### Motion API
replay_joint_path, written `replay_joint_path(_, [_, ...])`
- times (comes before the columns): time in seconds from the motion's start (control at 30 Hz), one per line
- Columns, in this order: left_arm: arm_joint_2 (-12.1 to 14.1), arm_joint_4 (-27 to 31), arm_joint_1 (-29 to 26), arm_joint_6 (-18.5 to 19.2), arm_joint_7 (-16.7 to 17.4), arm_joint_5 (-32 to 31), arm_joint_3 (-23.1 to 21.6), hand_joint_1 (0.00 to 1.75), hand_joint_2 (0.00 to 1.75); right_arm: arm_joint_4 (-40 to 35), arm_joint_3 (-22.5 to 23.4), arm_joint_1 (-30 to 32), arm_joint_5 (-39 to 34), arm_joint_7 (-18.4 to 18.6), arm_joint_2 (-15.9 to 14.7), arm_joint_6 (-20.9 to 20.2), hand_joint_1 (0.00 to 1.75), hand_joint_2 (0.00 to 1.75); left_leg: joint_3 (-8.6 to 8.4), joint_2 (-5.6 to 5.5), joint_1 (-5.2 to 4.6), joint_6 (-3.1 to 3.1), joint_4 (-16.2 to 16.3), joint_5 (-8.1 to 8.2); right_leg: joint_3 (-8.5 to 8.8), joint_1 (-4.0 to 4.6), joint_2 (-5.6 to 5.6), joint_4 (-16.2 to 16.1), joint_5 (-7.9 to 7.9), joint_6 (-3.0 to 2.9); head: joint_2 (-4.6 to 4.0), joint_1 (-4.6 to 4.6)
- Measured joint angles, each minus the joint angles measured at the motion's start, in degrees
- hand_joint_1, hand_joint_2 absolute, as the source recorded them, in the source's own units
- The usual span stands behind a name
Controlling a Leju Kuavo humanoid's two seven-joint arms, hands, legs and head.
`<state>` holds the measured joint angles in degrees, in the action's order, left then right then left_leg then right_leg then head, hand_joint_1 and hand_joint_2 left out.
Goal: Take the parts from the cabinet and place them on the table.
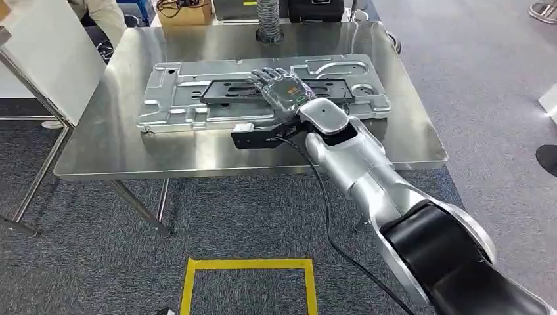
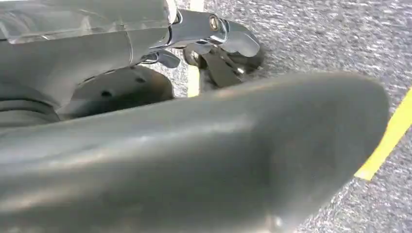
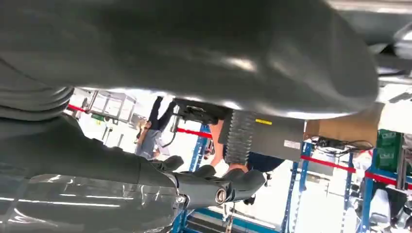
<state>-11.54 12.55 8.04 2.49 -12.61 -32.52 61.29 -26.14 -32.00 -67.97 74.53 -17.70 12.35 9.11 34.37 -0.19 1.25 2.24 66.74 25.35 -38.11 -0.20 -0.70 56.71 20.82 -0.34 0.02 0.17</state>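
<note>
Black part [image 1: 276, 90] on plate [image 1: 184, 98] on table [image 1: 131, 147]

- The right arm [image 1: 368, 177] stretches forward and slightly inward, silver forearm nearly straight, wrist level.
- The right hand [image 1: 281, 88] lies palm down, fingers [image 1: 266, 75] extended and slightly apart, flat; it seems to grip nothing.
- The left hand [image 2: 214, 41] hangs low, its dark fingers loosely curled, grip hard to judge.
</note>
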Motion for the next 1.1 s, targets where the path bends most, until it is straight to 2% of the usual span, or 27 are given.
replay_joint_path(0.03, [0.0,0.0,0.13,0.0,-0.15,-0.11,-0.02,0.0,0.0,-0.02,0.0,-0.07,0.0,0.0,0.02,0.02,0.0,0.0,-3.51,0.02,0.08,0.19,-5.39,3.16,-0.73,0.16,0.02,0.66,-0.22,0.34,0.0,-0.02])
replay_joint_path(0.07, [0.02,0.0,0.17,0.0,-0.52,-0.37,-0.04,0.0,0.0,-0.04,0.0,-0.11,-0.04,0.08,-0.07,0.04,0.0,0.0,-5.34,-0.26,-0.44,-0.79,-8.52,4.73,-1.13,0.27,0.0,1.23,-0.37,0.59,0.0,0.0])
replay_joint_path(0.13, [0.02,0.0,0.13,0.0,-0.98,-0.61,-0.09,0.0,0.0,0.0,0.0,-0.13,-0.2,0.04,-0.06,0.05,0.0,0.0,-4.53,-0.15,-0.52,-1.92,-7.95,4.47,-1.12,0.37,-0.04,1.1,-1.23,1.26,0.0,-0.04])
replay_joint_path(0.2, [0.0,0.0,0.04,0.0,-1.31,-0.83,-0.11,0.0,0.0,0.09,0.0,-0.09,-0.22,0.04,-0.09,0.04,0.0,0.0,-4.21,0.07,-0.37,-3.3,-8.31,3.52,-1.48,0.02,0.04,1.09,-1.68,2.01,0.0,-0.11])
replay_joint_path(0.23, [0.02,0.0,0.09,0.0,-1.53,-0.96,-0.11,0.0,0.0,0.09,-0.02,-0.12,-0.24,0.04,-0.2,0.02,0.0,0.0,-3.86,0.15,-0.38,-3.64,-8.31,3.01,-2.13,-0.16,0.14,2.52,0.15,2.3,-0.02,0.2])
replay_joint_path(0.27, [0.04,0.0,0.11,0.0,-1.64,-1.03,-0.13,0.0,0.0,0.09,0.0,-0.14,-0.28,0.04,-0.2,0.04,0.0,0.0,-3.26,0.16,-0.38,-3.98,-8.3,2.43,-3.71,-0.2,0.15,6.4,3.27,2.62,0.0,0.37])
replay_joint_path(0.3, [0.04,0.0,0.08,0.0,-1.66,-1.03,-0.13,0.0,0.0,0.11,-0.02,-0.1,-0.31,0.04,-0.22,0.04,0.0,0.0,-2.69,0.16,-0.42,-4.06,-8.26,2.03,-5.5,-0.23,0.16,11.15,5.96,2.89,0.0,0.33])
replay_joint_path(0.33, [0.04,0.0,0.0,0.0,-1.68,-1.05,-0.13,0.0,0.0,0.15,0.0,0.03,-0.31,0.04,-0.24,0.04,0.0,0.0,-2.12,0.16,-0.49,-4.1,-8.23,1.63,-7.26,-0.23,0.16,16.05,8.19,3.06,0.0,0.35])
replay_joint_path(0.37, [0.04,0.0,-0.08,0.0,-1.68,-1.05,-0.13,0.0,0.0,0.2,-0.02,0.21,-0.31,0.04,-0.24,0.02,0.0,0.0,-1.63,0.15,-0.57,-4.1,-8.21,1.28,-8.11,-0.22,0.16,19.19,9.33,3.07,0.0,0.31])
replay_joint_path(0.4, [0.04,0.0,-0.12,0.0,-1.7,-1.07,-0.13,0.0,0.0,0.24,-0.02,0.37,-0.31,0.04,-0.24,0.02,0.0,0.0,-1.27,0.14,-0.64,-4.11,-8.19,0.99,-7.61,-0.21,0.16,19.27,9.19,2.95,-0.02,0.35])
replay_joint_path(0.43, [0.04,0.0,-0.13,0.0,-1.7,-1.07,-0.13,0.0,0.0,0.24,-0.02,0.42,-0.33,0.04,-0.24,0.04,0.0,0.0,-0.99,0.09,-0.75,-4.08,-8.19,0.75,-5.71,-0.13,0.17,16.97,8.08,2.67,0.0,0.33])
replay_joint_path(0.5, [0.04,0.0,-0.13,0.0,-1.7,-1.07,-0.13,0.0,0.0,0.22,-0.02,0.18,-0.33,0.04,-0.26,0.04,0.0,0.0,-0.87,-0.02,-1.09,-3.98,-8.2,0.49,1.18,0.28,0.28,6.29,4.26,1.44,0.0,0.35])
replay_joint_path(0.53, [-0.04,-0.02,-0.12,0.0,-1.73,-1.07,-0.15,0.0,0.0,0.13,-0.02,-0.05,-0.35,0.04,-0.24,0.06,0.0,0.0,-0.84,0.01,-1.01,-3.91,-8.25,0.41,3.67,0.64,0.37,1.62,4.23,0.42,0.0,0.29])
replay_joint_path(0.57, [-0.17,0.0,-0.04,0.02,-1.77,-1.07,-0.15,0.0,0.0,0.13,-0.02,-0.15,-0.35,0.04,-0.22,0.07,0.0,0.0,-0.62,0.07,-1.26,-3.47,-8.23,0.17,4.0,0.77,0.17,1.17,4.12,0.23,-0.02,-0.09])
replay_joint_path(0.67, [-0.18,-0.02,0.01,0.09,-1.77,-1.07,-0.17,0.0,0.0,0.15,0.0,-0.18,-0.37,0.04,-0.28,0.06,0.0,0.0,-0.64,0.22,-0.85,-2.63,-8.77,-0.26,3.86,1.18,0.12,0.73,3.8,-0.18,0.0,0.13])
replay_joint_path(0.7, [-0.15,-0.02,-0.03,0.09,-1.77,-1.07,-0.17,0.0,0.0,0.09,-0.02,-0.2,-0.37,0.04,-0.26,0.07,0.0,0.0,-0.72,0.22,-1.22,-2.32,-8.77,-0.19,4.34,0.48,0.09,-0.52,3.13,-0.39,0.0,0.05])
replay_joint_path(0.73, [-0.13,-0.02,-0.07,0.09,-1.79,-1.07,-0.17,0.0,0.0,0.11,-0.02,-0.27,-0.37,0.04,-0.17,0.07,0.0,0.0,-0.33,0.17,-1.02,-2.05,-7.99,0.63,4.73,0.38,-0.09,-1.31,2.7,-0.36,-0.02,0.09])
replay_joint_path(0.77, [-0.11,-0.02,-0.06,0.09,-1.79,-1.07,-0.17,0.0,0.0,0.11,0.0,-0.41,-0.37,0.02,-0.15,0.07,0.0,0.0,0.85,0.12,-0.99,-1.88,-5.35,2.65,4.71,0.31,-0.15,-1.47,2.47,-0.74,0.0,0.0])
replay_joint_path(0.83, [-0.04,-0.02,-0.15,0.09,-1.79,-1.05,-0.15,0.0,0.0,0.15,-0.02,-0.24,-0.39,-0.24,-0.11,0.07,0.0,0.0,4.8,0.13,-0.69,-1.41,3.58,6.99,4.42,0.4,-0.16,-1.37,2.44,-0.77,0.0,0.02])
replay_joint_path(0.87, [0.0,-0.02,-0.29,0.09,-1.79,-1.03,-0.15,0.0,0.0,0.2,-0.02,-0.04,-0.39,-0.35,-0.11,0.07,0.0,0.0,6.71,0.13,-0.58,-1.11,7.66,8.3,4.21,0.41,-0.16,-1.22,2.43,-0.78,-0.02,0.02])
replay_joint_path(0.9, [0.0,-0.02,-0.42,0.09,-1.79,-1.03,-0.15,0.0,0.0,0.24,-0.02,0.09,-0.42,-0.37,-0.11,0.07,0.0,0.0,7.31,0.14,-0.49,-0.95,8.95,8.18,4.02,0.38,-0.14,-0.99,2.43,-0.77,0.0,0.0])
replay_joint_path(0.93, [0.02,0.0,-0.54,0.09,-1.79,-0.98,-0.15,0.0,0.0,0.28,-0.02,0.16,-0.44,-0.46,-0.11,0.07,0.0,0.0,6.47,0.15,-0.34,-0.76,7.25,6.56,3.86,0.29,-0.11,-0.68,2.46,-0.73,0.0,0.0])
replay_joint_path(0.97, [0.04,-0.02,-0.57,0.09,-1.79,-0.88,-0.15,0.0,0.0,0.31,-0.02,0.14,-0.48,-0.5,-0.09,0.07,0.0,0.0,4.3,0.16,-0.15,-0.62,3.08,4.08,3.74,0.18,-0.05,-0.28,2.58,-0.55,-0.02,0.0])
replay_joint_path(1.0, [0.09,-0.02,-0.55,0.09,-1.79,-0.72,-0.15,0.0,0.0,0.31,-0.02,0.04,-0.55,-0.52,-0.02,0.07,0.0,0.0,1.43,0.2,0.03,-0.52,-2.49,1.42,3.63,0.05,-0.01,0.23,2.8,-0.27,0.0,0.0])
replay_joint_path(1.03, [0.13,-0.02,-0.51,0.09,-1.79,-0.57,-0.15,0.0,0.0,0.31,-0.02,-0.07,-0.59,-0.52,0.06,0.07,0.0,0.0,-0.75,0.26,0.18,-0.48,-7.22,0.47,3.4,0.0,-0.02,0.88,3.13,0.09,-0.02,0.0])
replay_joint_path(1.07, [0.09,-0.02,-0.48,0.09,-1.79,-0.57,-0.15,0.0,0.0,0.33,-0.02,-0.21,-0.65,-0.52,0.09,0.04,0.0,0.0,-1.11,0.13,-0.31,-0.74,-7.72,1.22,2.94,0.46,0.05,1.38,3.27,0.47,-0.02,-0.02])
replay_joint_path(1.1, [0.11,-0.02,-0.5,0.09,-1.79,-0.5,-0.13,0.0,0.0,0.31,-0.02,-0.24,-0.7,-0.52,0.2,0.02,0.0,0.0,-0.9,-0.02,-0.11,-1.52,-7.54,0.98,2.66,0.4,0.1,1.45,3.13,0.65,0.0,0.15])
